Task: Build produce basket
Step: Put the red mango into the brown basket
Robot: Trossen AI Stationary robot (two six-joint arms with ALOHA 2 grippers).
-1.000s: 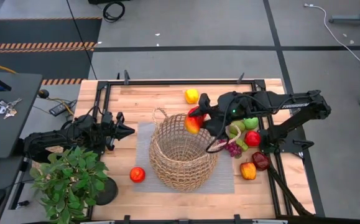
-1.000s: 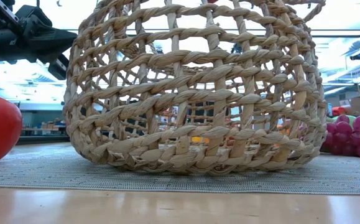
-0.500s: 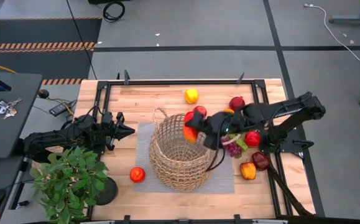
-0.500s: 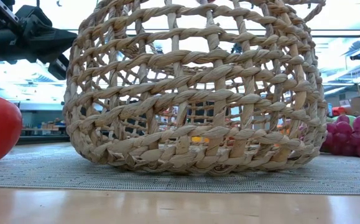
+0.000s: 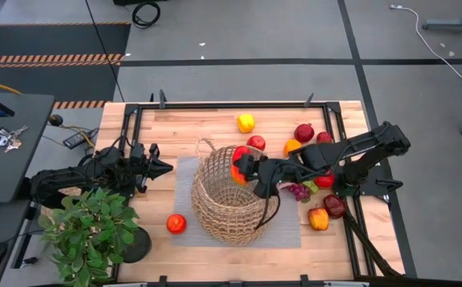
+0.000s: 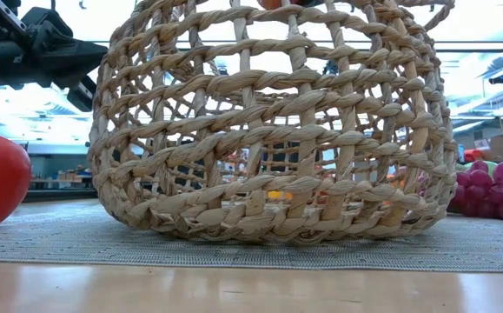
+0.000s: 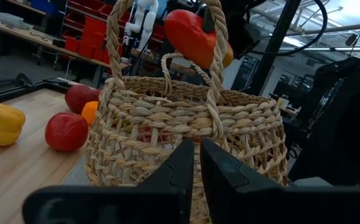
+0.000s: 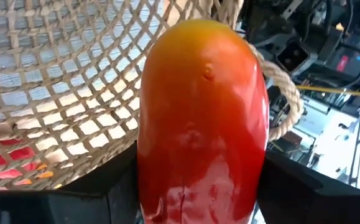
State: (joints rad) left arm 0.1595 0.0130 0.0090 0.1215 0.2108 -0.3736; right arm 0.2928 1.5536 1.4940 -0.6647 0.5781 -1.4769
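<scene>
The tan wicker basket (image 5: 229,199) stands upright on a grey mat (image 5: 290,233) in the middle of the table. My right gripper (image 5: 242,166) reaches in from the table's right and is part open around a red-orange fruit (image 5: 236,161), which hangs over the basket's far rim; the left wrist view shows that fruit (image 7: 192,37) above the basket (image 7: 186,134). Loose produce lies to the right: purple grapes (image 5: 299,191), an orange pepper (image 5: 318,218), a red apple (image 5: 324,179). My left gripper (image 5: 163,167) waits shut, left of the basket. My right gripper pinches the red-orange fruit by its two opposite sides (image 8: 158,168) between its two fingers (image 8: 105,193). The fingers slant down from the table's right. The fruit is lifted clear and hangs over the basket's open top (image 8: 55,93), touching no wicker that I can see.
A yellow pepper (image 5: 246,122), a red apple (image 5: 255,143), an orange (image 5: 292,147) and dark red fruits (image 5: 303,131) lie at the far side. A red fruit (image 5: 175,224) lies left of the basket. A potted plant (image 5: 91,231) stands at the near left corner.
My right gripper has carried the red-orange fruit toward the table's left and down, from beside the basket's far right rim to over its opening, and its wrist has rolled. The fruits at the far right, hidden under the arm before, now show.
</scene>
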